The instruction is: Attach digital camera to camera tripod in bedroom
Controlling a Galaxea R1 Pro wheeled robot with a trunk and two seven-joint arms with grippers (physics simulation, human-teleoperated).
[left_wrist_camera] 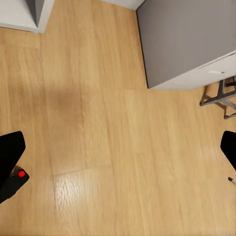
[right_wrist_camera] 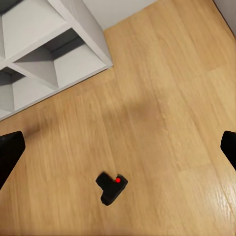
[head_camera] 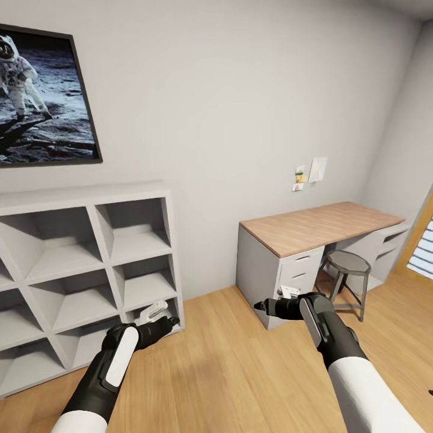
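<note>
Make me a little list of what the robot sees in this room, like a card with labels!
room: pale grey walls, light wood floor
digital camera: small and black with a red spot, lying on the floor
shelf: white cube shelf against the wall, on the robot's left
desk: wooden top, grey drawers, on the robot's right
stool: round and grey, standing at the desk
wall picture: astronaut on the moon
left end effector: open, holding nothing
right end effector: open, holding nothing
</note>
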